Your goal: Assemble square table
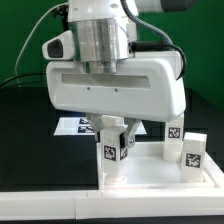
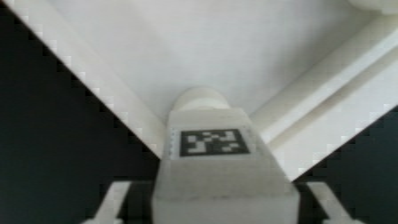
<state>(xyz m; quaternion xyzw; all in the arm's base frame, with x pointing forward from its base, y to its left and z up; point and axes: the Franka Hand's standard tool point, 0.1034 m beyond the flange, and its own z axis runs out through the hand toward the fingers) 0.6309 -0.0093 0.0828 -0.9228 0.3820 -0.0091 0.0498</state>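
The square table's white slab point(image 1: 150, 176) lies at the front, its raised rim showing in the wrist view point(image 2: 214, 50). One white tagged leg point(image 1: 110, 152) stands upright at the slab's corner on the exterior view's left. It fills the middle of the wrist view point(image 2: 215, 150). My gripper point(image 1: 111, 132) hangs straight over that leg with a finger on each side of its top. My gripper point(image 2: 217, 203) is closed on the leg. Two more tagged legs point(image 1: 172, 141) point(image 1: 193, 153) stand on the exterior view's right.
The marker board point(image 1: 72, 127) lies flat on the black table behind the gripper, toward the exterior view's left. A green backdrop closes the back. The arm's broad white hand point(image 1: 115, 85) hides the middle of the scene.
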